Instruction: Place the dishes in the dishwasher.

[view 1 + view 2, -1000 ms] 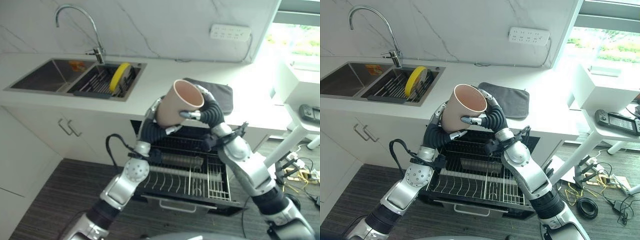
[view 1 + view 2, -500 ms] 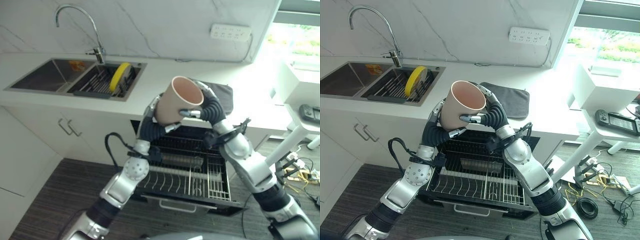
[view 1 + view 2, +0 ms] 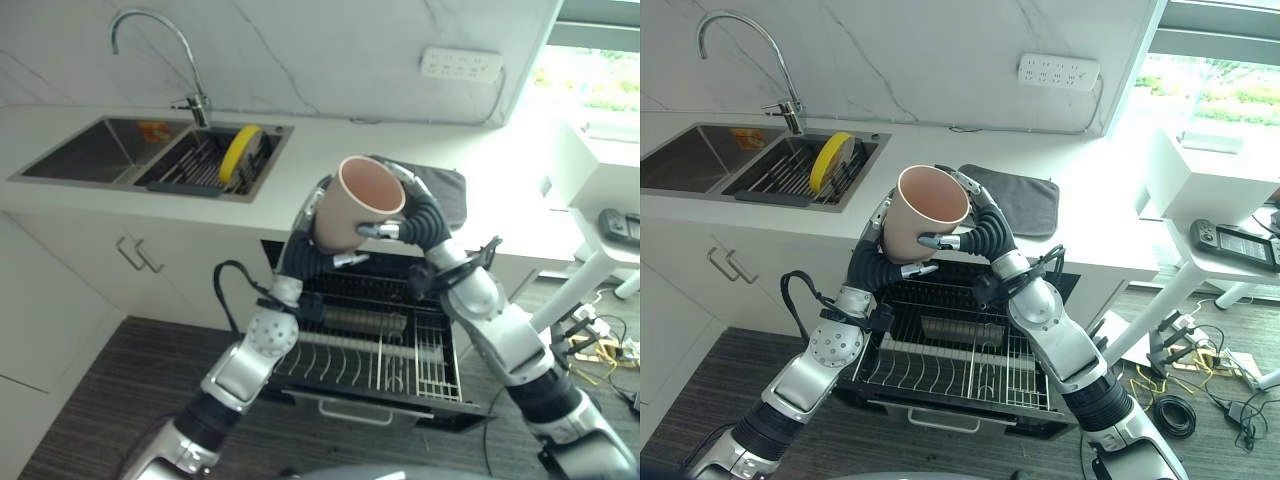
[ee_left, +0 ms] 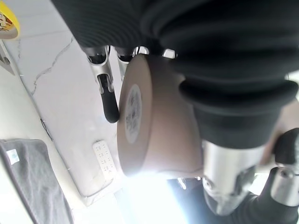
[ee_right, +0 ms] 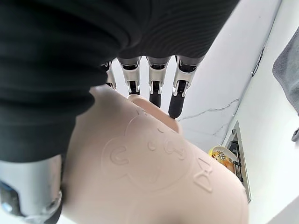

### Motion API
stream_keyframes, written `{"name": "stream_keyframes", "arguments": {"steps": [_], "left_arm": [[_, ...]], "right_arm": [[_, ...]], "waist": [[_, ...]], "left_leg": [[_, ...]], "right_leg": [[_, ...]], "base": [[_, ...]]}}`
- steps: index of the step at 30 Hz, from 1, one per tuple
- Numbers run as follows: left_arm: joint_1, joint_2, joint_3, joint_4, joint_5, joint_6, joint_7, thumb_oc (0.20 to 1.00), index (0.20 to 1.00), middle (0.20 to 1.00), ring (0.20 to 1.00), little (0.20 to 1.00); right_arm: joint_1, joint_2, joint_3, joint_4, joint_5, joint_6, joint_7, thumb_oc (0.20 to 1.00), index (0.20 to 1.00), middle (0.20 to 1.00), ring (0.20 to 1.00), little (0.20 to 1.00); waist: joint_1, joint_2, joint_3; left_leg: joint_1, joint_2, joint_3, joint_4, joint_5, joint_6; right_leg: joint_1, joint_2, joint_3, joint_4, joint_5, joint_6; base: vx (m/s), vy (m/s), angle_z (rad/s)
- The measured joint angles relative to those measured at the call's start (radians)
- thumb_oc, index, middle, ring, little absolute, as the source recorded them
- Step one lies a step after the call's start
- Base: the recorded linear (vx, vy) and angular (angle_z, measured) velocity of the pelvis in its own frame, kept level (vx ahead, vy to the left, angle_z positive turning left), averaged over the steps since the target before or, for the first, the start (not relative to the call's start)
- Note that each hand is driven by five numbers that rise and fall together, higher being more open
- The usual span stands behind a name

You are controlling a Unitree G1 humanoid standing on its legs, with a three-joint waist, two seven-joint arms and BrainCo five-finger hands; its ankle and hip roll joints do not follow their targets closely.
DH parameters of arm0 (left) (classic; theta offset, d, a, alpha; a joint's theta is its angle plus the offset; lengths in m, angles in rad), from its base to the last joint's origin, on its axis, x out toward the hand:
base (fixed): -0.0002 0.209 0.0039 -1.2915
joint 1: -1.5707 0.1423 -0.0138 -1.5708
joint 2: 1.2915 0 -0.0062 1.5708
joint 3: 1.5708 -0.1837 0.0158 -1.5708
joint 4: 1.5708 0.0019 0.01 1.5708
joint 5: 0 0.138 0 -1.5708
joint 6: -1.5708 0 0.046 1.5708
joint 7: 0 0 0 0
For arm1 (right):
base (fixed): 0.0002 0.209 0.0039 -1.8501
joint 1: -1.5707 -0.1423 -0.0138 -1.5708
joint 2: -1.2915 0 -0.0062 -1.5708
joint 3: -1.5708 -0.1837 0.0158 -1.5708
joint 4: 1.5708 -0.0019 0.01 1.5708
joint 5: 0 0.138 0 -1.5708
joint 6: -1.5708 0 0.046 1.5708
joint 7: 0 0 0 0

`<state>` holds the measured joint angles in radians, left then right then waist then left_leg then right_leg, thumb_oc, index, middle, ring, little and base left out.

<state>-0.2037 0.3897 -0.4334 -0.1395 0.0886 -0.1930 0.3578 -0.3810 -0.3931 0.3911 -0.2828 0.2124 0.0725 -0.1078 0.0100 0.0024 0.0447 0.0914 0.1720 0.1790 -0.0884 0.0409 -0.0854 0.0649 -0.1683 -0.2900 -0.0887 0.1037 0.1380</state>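
Observation:
A pale pink cup (image 3: 352,215) hangs tilted in the air above the open dishwasher rack (image 3: 380,350), with its mouth facing up toward me. My left hand (image 3: 300,258) is opening around it from below and from the left, and the cup's base (image 4: 133,116) shows beside that hand's fingers (image 4: 108,100). My right hand (image 3: 420,220) grips it from the right, with its thumb on the side wall and its fingers (image 5: 176,93) reaching over the cup (image 5: 154,182). A yellow plate (image 3: 238,152) stands on edge in the sink's rack.
The pulled-out wire rack sits below the counter edge. A dark grey mat (image 3: 445,195) lies on the white counter behind the cup. The sink (image 3: 90,150) and tap (image 3: 150,30) are at the far left. A white side table (image 3: 600,190) stands at the right.
The cup has tipped slightly and drifted a little left and up between both hands. My left arm has barely moved.

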Motion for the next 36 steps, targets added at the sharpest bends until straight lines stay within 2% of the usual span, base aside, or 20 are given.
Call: {"name": "stream_keyframes", "arguments": {"steps": [5, 9, 17, 20, 21, 23, 25, 29, 32, 33, 34, 35, 36], "left_arm": [[0.000, 0.000, -0.001, 0.001, -0.002, 0.000, -0.008, 1.000, 1.000, 1.000, 1.000, 1.000], [0.008, 0.001, 0.000, 0.001, -0.003, 0.000, -0.009, 1.000, 1.000, 1.000, 1.000, 1.000], [0.174, 0.000, 0.061, 0.024, -0.200, 0.006, -0.111, 1.000, 1.000, 1.000, 1.000, 1.000], [0.248, 0.001, 0.096, 0.088, -0.275, 0.039, -0.124, 1.000, 1.000, 1.000, 1.000, 1.000], [0.293, -0.012, 0.139, 0.098, -0.337, 0.045, -0.127, 1.000, 1.000, 1.000, 1.000, 1.000], [0.334, -0.085, 0.235, 0.183, -0.466, 0.093, -0.122, 1.000, 1.000, 1.000, 1.000, 1.000], [0.343, -0.081, 0.238, 0.225, -0.506, 0.128, -0.128, 1.000, 1.000, 1.000, 1.000, 1.000], [0.365, -0.075, 0.261, 0.194, -0.536, 0.140, -0.198, 1.000, 1.000, 1.000, 1.000, 1.000], [0.352, -0.014, 0.284, 0.081, -0.542, 0.153, -0.268, 1.000, 1.000, 1.000, 1.000, 1.000], [0.338, -0.001, 0.283, 0.059, -0.542, 0.155, -0.290, 1.000, 1.000, 1.000, 1.000, 1.000], [0.299, 0.006, 0.284, 0.039, -0.541, 0.161, -0.320, 1.000, 1.000, 1.000, 1.000, 1.000], [0.273, 0.016, 0.283, 0.030, -0.539, 0.162, -0.334, 1.000, 1.000, 1.000, 1.000, 1.000], [0.239, 0.054, 0.282, 0.012, -0.539, 0.162, -0.353, 1.000, 1.000, 1.000, 1.000, 1.000]], "right_arm": [[0.000, -0.012, 0.000, 0.000, 0.001, -0.004, -0.011, 0.200, 0.200, 0.200, 0.200, 0.200], [0.007, -0.020, -0.010, 0.004, 0.001, -0.041, -0.021, 0.200, 0.200, 0.200, 0.200, 0.200], [0.136, -0.050, -0.112, 0.003, -0.007, -0.102, -0.056, 0.200, 0.200, 0.200, 0.200, 0.200], [0.174, -0.071, -0.151, 0.002, -0.006, -0.117, -0.065, 0.200, 0.200, 0.200, 0.200, 0.200], [0.209, -0.071, -0.179, 0.002, -0.007, -0.131, -0.067, 0.200, 0.200, 0.200, 0.200, 0.200], [0.260, -0.072, -0.214, 0.002, -0.009, -0.143, -0.072, 0.200, 0.200, 0.200, 0.200, 0.200], [0.265, -0.077, -0.216, 0.002, -0.011, -0.146, -0.075, 0.200, 0.200, 0.200, 0.200, 0.200], [0.290, -0.078, -0.267, -0.001, -0.014, -0.148, -0.052, 0.200, 0.200, 0.200, 0.200, 0.200], [0.317, -0.088, -0.298, -0.002, -0.014, -0.148, -0.047, 0.200, 0.200, 0.200, 0.200, 0.200], [0.317, -0.089, -0.308, -0.002, -0.013, -0.150, -0.045, 0.200, 0.200, 0.200, 0.200, 0.200], [0.309, -0.093, -0.325, -0.002, -0.013, -0.155, -0.040, 0.200, 0.200, 0.200, 0.200, 0.200], [0.301, -0.103, -0.326, -0.002, -0.012, -0.157, -0.037, 0.200, 0.200, 0.200, 0.200, 0.200], [0.277, -0.125, -0.324, -0.003, -0.012, -0.159, -0.022, 0.200, 0.200, 0.200, 0.200, 0.200]], "waist": [[-0.001, 0.000, 0.000], [-0.001, 0.000, 0.000], [0.000, 0.009, 0.003], [-0.001, 0.017, 0.007], [0.000, 0.018, 0.008], [0.000, 0.022, 0.010], [0.000, 0.022, 0.011], [-0.001, 0.022, 0.017], [-0.004, 0.029, 0.029], [-0.003, 0.031, 0.039], [-0.001, 0.028, 0.083], [-0.003, 0.019, 0.117], [-0.001, 0.006, 0.170]], "left_leg": [[0.000, 0.000, 0.000, 0.000, -0.001, 0.002], [0.000, 0.000, 0.000, 0.000, -0.001, 0.002], [-0.002, 0.001, 0.001, 0.000, -0.003, 0.005], [-0.003, 0.001, 0.001, 0.000, -0.004, 0.006], [-0.003, 0.001, 0.001, 0.000, -0.006, 0.007], [-0.004, 0.001, 0.001, 0.000, -0.007, 0.009], [-0.005, 0.001, 0.001, 0.000, -0.007, 0.010], [-0.005, 0.001, 0.002, 0.000, -0.010, 0.009], [-0.018, -0.002, -0.002, -0.001, -0.012, 0.009], [-0.027, -0.002, -0.001, 0.000, -0.011, 0.007], [-0.082, -0.002, -0.004, 0.057, -0.007, 0.003], [-0.134, 0.000, -0.004, 0.123, -0.019, 0.011], [-0.199, 0.004, -0.004, 0.217, -0.045, 0.040]], "right_leg": [[0.000, 0.000, 0.000, 0.000, 0.000, 0.000], [0.000, 0.000, 0.000, 0.000, 0.000, 0.000], [-0.002, 0.000, 0.000, -0.001, -0.003, 0.001], [-0.004, 0.000, 0.000, -0.005, -0.006, 0.001], [-0.004, -0.001, 0.000, -0.005, -0.008, 0.002], [-0.003, -0.002, -0.001, -0.005, -0.010, 0.004], [-0.004, -0.001, -0.001, -0.005, -0.011, 0.004], [-0.004, -0.002, -0.004, -0.006, -0.014, 0.008], [-0.010, -0.003, -0.008, 0.000, -0.019, 0.012], [-0.025, -0.002, -0.002, 0.007, -0.019, 0.012], [-0.085, -0.011, 0.006, 0.068, -0.036, 0.004], [-0.134, -0.022, 0.012, 0.128, -0.054, -0.001], [-0.197, -0.037, 0.028, 0.213, -0.086, -0.011]], "base": [[0.00, 0.000, 0.00], [0.00, 0.000, 0.00], [-0.01, 0.001, 0.00], [0.00, 0.000, 0.00], [0.00, 0.000, 0.00], [0.00, 0.000, 0.00], [0.00, 0.000, 0.00], [0.03, -0.003, 0.01], [0.00, -0.010, 0.02], [-0.22, -0.036, -0.01], [-0.21, -0.028, -0.02], [-0.20, 0.009, -0.02], [-0.10, 0.055, -0.08]]}}
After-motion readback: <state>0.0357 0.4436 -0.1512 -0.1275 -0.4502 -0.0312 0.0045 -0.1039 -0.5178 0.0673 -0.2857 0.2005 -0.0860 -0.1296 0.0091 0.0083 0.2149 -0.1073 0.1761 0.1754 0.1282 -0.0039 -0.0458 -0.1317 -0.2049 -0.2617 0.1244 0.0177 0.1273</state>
